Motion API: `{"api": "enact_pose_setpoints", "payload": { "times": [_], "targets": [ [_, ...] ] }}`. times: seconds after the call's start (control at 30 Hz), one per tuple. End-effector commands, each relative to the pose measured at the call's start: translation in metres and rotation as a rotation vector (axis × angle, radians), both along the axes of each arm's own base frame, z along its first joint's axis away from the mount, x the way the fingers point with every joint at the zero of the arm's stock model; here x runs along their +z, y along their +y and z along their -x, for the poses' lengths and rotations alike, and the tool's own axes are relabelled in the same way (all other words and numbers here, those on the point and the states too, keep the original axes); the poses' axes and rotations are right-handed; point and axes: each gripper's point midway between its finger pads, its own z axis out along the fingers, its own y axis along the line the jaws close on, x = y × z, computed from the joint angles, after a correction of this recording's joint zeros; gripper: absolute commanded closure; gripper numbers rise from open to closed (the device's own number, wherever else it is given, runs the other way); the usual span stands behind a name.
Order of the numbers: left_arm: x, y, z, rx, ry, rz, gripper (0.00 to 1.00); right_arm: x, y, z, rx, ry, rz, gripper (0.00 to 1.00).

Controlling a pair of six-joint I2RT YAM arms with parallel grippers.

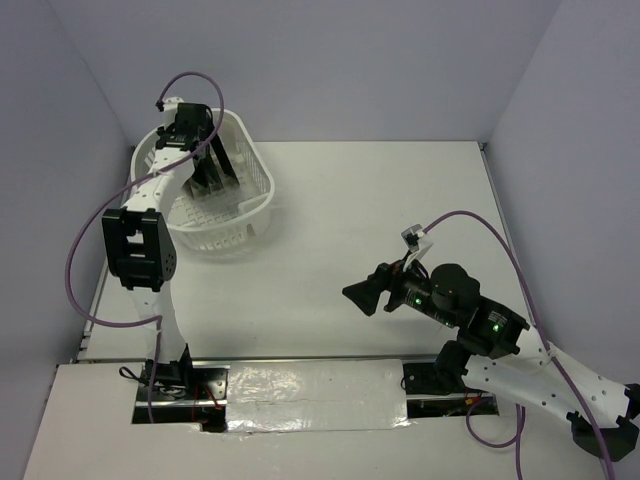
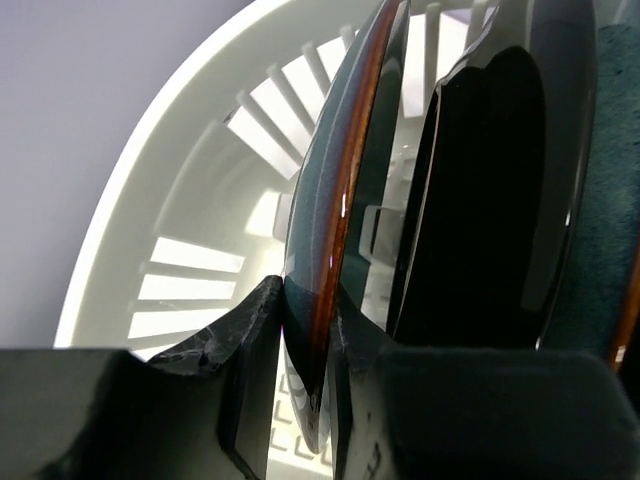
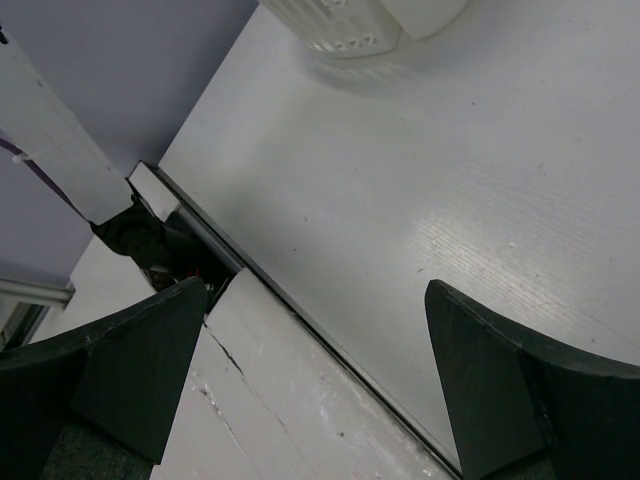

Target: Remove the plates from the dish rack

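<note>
The white dish rack (image 1: 225, 215) stands at the table's far left. Plates stand edge-on inside it (image 1: 236, 160). My left gripper (image 1: 192, 140) reaches down into the rack. In the left wrist view it (image 2: 308, 300) is shut on the rim of a teal plate with a brown edge (image 2: 325, 200). A glossy black-brown plate (image 2: 490, 190) stands just behind it, and a third teal plate (image 2: 612, 200) shows at the right edge. The rack's slotted wall (image 2: 190, 210) curves behind. My right gripper (image 1: 365, 295) hovers open and empty over the table, right of centre; its view (image 3: 318, 300) shows mostly bare table.
The right wrist view shows the rack's corner (image 3: 350, 25) far off at the top, the table's near edge with a taped board (image 3: 280, 400), and the left arm's base (image 3: 150, 240). Grey walls close in the table on three sides.
</note>
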Motion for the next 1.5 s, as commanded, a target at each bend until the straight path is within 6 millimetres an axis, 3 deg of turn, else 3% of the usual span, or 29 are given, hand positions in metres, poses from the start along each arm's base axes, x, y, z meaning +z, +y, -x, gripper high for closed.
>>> {"api": "enact_pose_setpoints", "payload": {
  "times": [0.0,0.33,0.6,0.67,0.73,0.97,1.07,1.3,1.47],
  "targets": [
    [0.056,-0.006,-0.019,-0.021,-0.157,0.031,1.0,0.008,0.003,-0.002,0.003,-0.028,-0.022,0.03],
    [0.116,-0.008,-0.015,-0.051,-0.263,0.023,1.0,0.008,0.003,-0.001,0.003,-0.031,-0.022,0.03],
    [0.148,-0.01,-0.007,-0.066,-0.328,0.038,1.0,0.009,0.003,-0.001,0.005,-0.031,-0.022,0.03],
    [0.17,-0.012,0.002,-0.061,-0.404,0.062,1.0,0.009,0.003,0.0,0.009,-0.03,-0.021,0.03],
    [0.173,-0.013,0.008,-0.071,-0.432,0.078,1.0,0.01,0.003,0.0,0.014,-0.035,-0.027,0.03],
    [0.248,-0.029,0.034,-0.152,-0.598,0.156,1.0,0.006,0.006,-0.001,0.021,-0.022,-0.007,0.02],
    [0.281,-0.032,0.055,-0.174,-0.681,0.172,1.0,0.007,0.006,0.0,0.022,-0.023,-0.014,0.02],
    [0.316,-0.027,0.083,-0.168,-0.757,0.152,1.0,0.009,0.004,0.001,0.018,-0.029,-0.023,0.02],
    [0.326,-0.037,0.09,-0.217,-0.802,0.193,1.0,0.011,0.003,0.002,0.018,-0.032,-0.029,0.02]
  ]
}}
